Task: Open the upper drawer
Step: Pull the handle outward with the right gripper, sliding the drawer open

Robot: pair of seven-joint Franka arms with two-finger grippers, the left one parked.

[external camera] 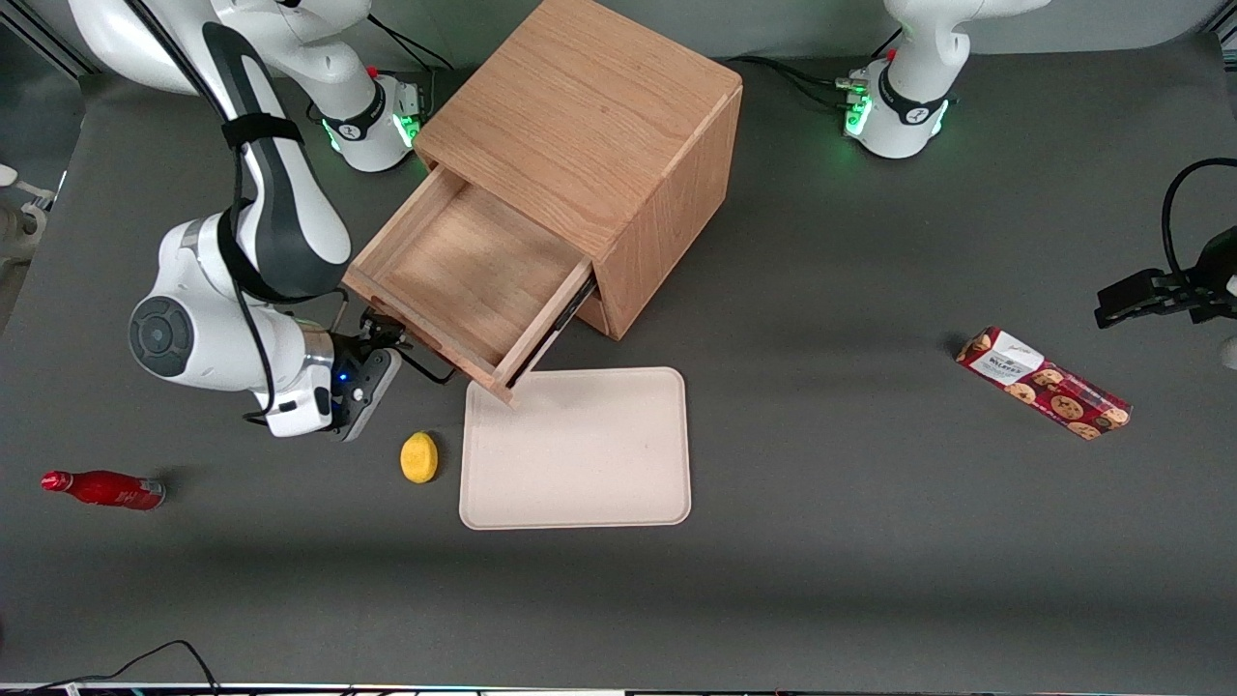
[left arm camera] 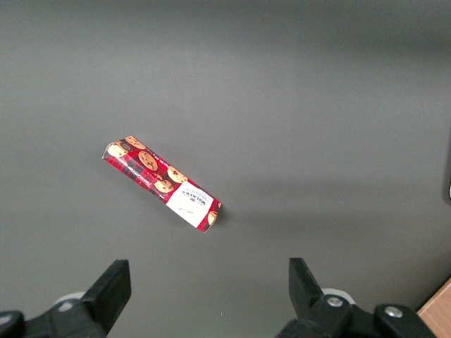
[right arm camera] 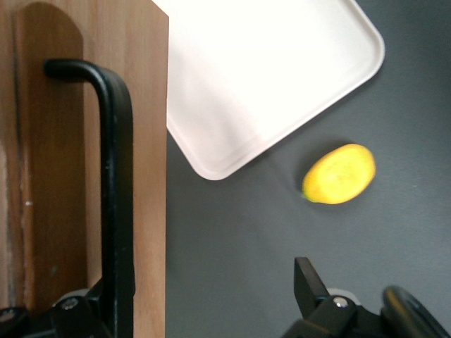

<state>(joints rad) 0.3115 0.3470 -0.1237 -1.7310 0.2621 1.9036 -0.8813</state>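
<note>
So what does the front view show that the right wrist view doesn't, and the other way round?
Only the front view shows the whole cabinet, the upper drawer pulled out with its inside in sight, a red bottle toward the working arm's end and a cookie packet toward the parked arm's end. Only the right wrist view shows the drawer's black handle close up against the front panel. Both show the tray, the lemon beside it, and the gripper open at the handle.
</note>
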